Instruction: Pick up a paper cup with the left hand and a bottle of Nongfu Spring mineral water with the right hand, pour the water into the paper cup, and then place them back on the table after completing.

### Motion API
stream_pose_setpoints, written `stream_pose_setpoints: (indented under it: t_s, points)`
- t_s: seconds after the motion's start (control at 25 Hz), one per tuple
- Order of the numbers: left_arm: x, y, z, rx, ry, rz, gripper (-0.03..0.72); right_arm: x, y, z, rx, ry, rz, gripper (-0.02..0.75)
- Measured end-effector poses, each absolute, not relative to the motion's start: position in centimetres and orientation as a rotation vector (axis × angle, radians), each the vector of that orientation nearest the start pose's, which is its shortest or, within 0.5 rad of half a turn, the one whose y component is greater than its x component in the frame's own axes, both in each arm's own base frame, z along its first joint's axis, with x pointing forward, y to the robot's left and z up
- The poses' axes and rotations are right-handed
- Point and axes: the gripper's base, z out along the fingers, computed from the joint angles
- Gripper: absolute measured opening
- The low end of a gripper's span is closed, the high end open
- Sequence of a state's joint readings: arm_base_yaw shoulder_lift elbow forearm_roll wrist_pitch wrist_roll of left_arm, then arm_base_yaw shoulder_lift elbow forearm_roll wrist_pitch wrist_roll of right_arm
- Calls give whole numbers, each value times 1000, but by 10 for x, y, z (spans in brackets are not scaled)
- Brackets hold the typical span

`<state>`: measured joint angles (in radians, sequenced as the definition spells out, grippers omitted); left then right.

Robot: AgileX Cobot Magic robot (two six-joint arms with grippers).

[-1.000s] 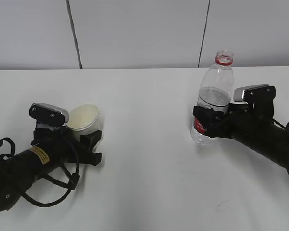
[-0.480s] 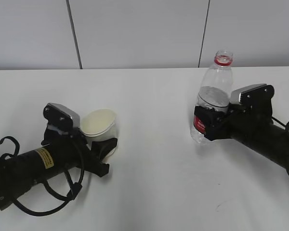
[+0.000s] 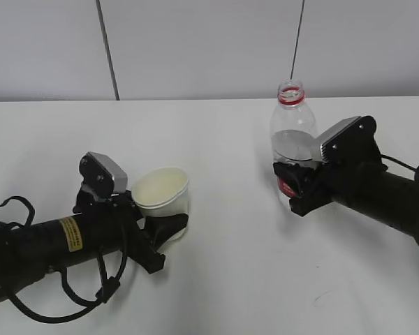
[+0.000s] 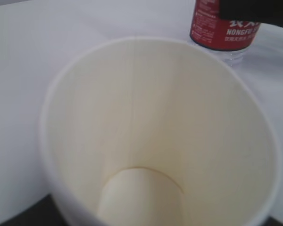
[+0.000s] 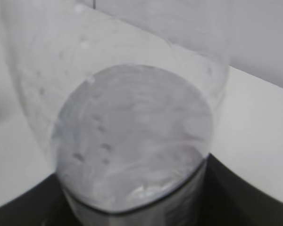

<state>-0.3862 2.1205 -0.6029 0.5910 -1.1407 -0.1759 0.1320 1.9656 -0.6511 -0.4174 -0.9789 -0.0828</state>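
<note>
Table (image 3: 216, 139): one large white tabletop, filling the scene; a pale panelled wall (image 3: 195, 45) stands behind it.

Arms: two black robot arms, each reaching inward toward the table's middle.

Left hand (image 3: 159, 232): one arm with a yellow sticker and looping black cables, at the table's near left. Its black jaws are clenched around the lower body of the paper cup.

Right hand (image 3: 293, 190): one arm with a grey-silver block by the wrist, at the table's right. Its jaws are clamped around the bottle at its red label.

Bottle (image 3: 290, 136): one clear plastic Nongfu Spring bottle with a red neck ring and no cap visible, near the table's right, leaning a little toward the cup. Whether its base touches the table cannot be told.

Water (image 5: 132, 136): clear liquid filling the bottle's lower part, its surface level seen from the right wrist view.

Paper cup (image 3: 163, 199): one white cup, mouth up and open, left of the table's middle, well apart from the bottle. The left wrist view shows its cream inside dry.
</note>
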Motion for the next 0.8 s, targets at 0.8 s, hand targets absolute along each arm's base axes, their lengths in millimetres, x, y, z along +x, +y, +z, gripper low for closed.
stream_pose_setpoints:
  t_s: [0.8]
  points:
    - [276,-193,81,878,1670,-772,348,349,91,134,-1012,1549,-131,410]
